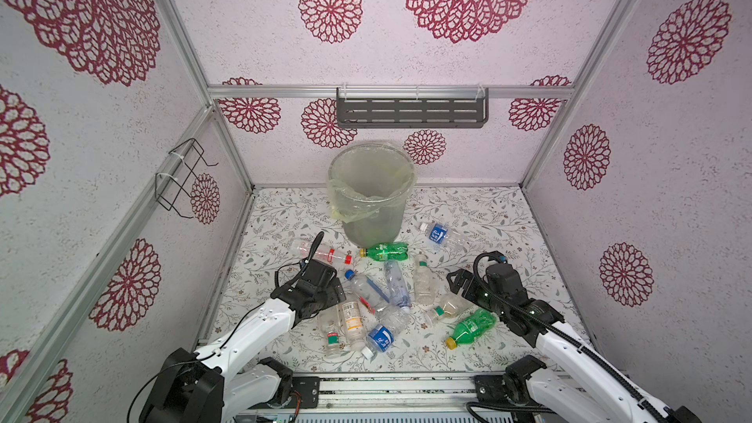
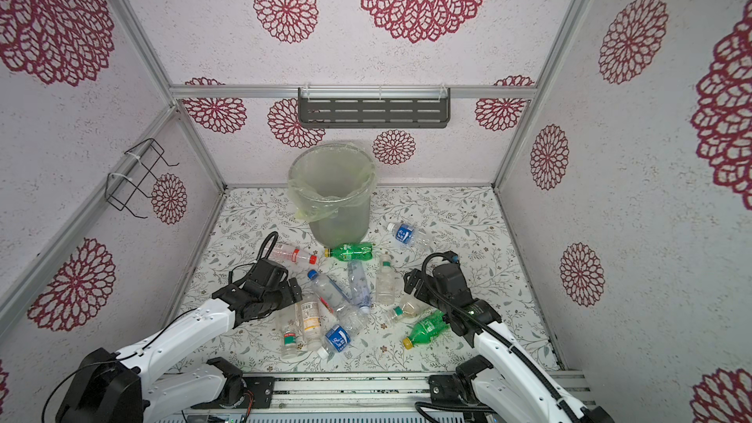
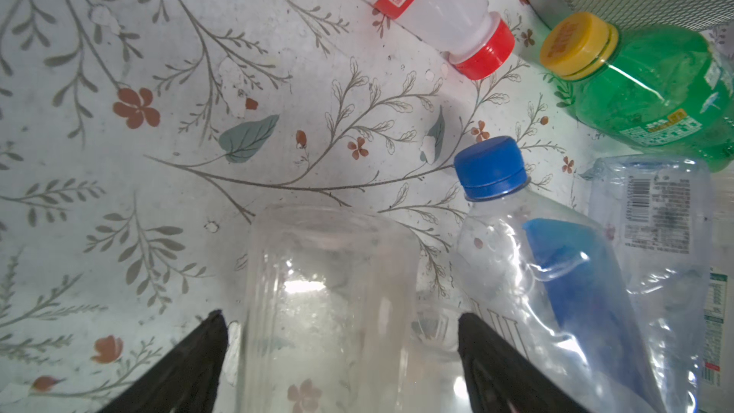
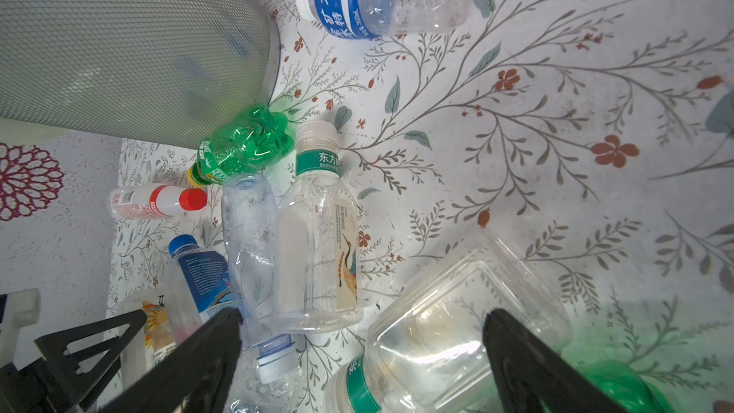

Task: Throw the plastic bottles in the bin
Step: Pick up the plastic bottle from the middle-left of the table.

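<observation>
- Both top views look from high above the near edge, down and forward over the whole counter [image 1: 488,205] and the bin [image 1: 378,225]; they share nearly everything.
- The left wrist view sits close over the counter, looking past the left gripper [image 3: 339,315] at a clear bottle [image 3: 329,272], with a green bottle [image 3: 655,89] beyond.
- The right wrist view, from higher up, looks past the right gripper [image 4: 363,311] and shares that green bottle [image 4: 242,145].

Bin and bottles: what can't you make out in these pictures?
Bin floor: in both top views its near wall and bag hide it; contents cannot be told.
Left fingers: mostly under the wrist in both top views; only tips show in the left wrist view.
Clear bottle between them: cut off by that view's edge.
Green bottle: right wrist view, behind a right finger and cut off.
</observation>
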You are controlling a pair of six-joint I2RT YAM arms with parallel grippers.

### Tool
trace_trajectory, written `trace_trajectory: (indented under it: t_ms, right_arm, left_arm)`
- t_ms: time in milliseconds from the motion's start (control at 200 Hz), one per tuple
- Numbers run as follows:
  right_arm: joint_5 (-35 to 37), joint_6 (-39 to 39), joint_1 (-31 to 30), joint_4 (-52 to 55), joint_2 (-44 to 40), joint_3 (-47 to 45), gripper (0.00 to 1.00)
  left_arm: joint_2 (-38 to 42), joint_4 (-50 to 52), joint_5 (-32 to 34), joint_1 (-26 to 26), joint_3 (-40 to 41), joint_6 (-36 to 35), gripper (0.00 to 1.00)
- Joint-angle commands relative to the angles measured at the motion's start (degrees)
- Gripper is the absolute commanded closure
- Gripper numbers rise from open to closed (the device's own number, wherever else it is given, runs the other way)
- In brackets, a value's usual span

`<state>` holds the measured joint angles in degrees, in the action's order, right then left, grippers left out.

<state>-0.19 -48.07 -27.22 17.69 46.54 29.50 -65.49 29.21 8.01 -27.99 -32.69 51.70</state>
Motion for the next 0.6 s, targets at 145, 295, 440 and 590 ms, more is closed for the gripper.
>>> trace_trajectory:
  t_ms: [145,295,440,590]
  right_arm:
    - [1.23,-0.5,-0.37,-1.5,-1.03,0.6,0.01]
    - [1.5,-1.32,-0.3,-1.61,-2.62,-0.82,0.01]
    - [1.6,-1.39,-0.29,-1.1,-3.22,-1.2,0.01]
    - [1.42,-1.58,-0.34,-1.26,-3.06,-1.15,0.01]
  left_arm:
    - [-1.56,-2.45,0.17,-0.42,0.95,0.5,0.14]
    - [-1.78,-2.83,0.51,-0.46,1.13,0.35,0.24]
    - [-1.85,-3.06,0.88,-0.44,1.2,0.3,0.3]
    - [-1.75,-2.61,1.38,-0.48,1.22,0.02,0.4]
